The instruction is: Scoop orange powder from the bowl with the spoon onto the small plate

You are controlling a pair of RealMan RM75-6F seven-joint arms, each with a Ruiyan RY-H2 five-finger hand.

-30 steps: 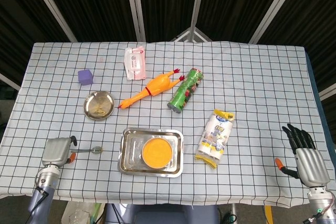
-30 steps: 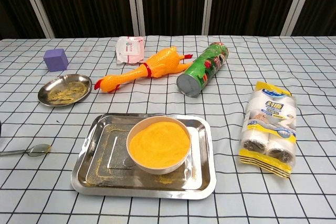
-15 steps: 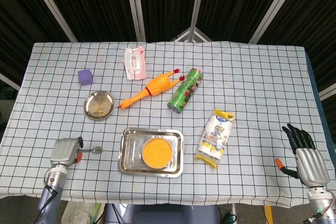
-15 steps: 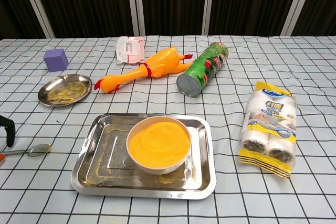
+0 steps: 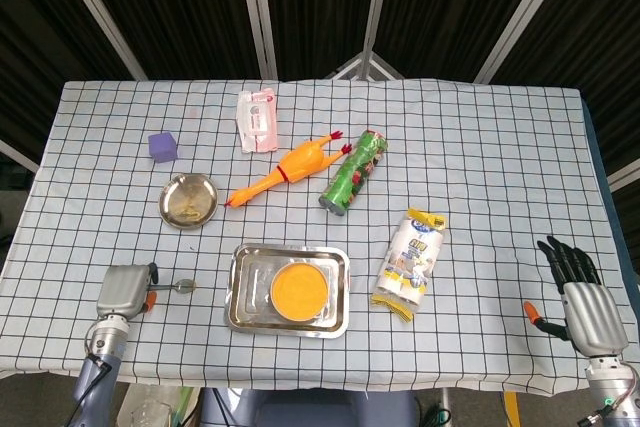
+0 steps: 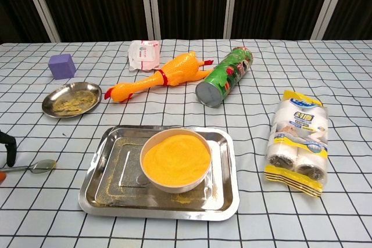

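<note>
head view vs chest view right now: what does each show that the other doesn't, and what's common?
Head view only: the whole left hand at the spoon's handle end, and the right hand raised, fingers spread, near the table's right edge, holding nothing.

Chest view only: the powder's surface in the bowl close up, and yellow residue on the small plate. Of the left hand it shows only a dark finger and the orange thumb tip at the frame's left edge.

Both: spoon, tray, rubber chicken, green can, purple cube, pink packet, white roll pack.

Checked tablecloth [image 5: 480, 147] over table; dark curtains [image 6: 186, 1] behind, pale frame bars.
</note>
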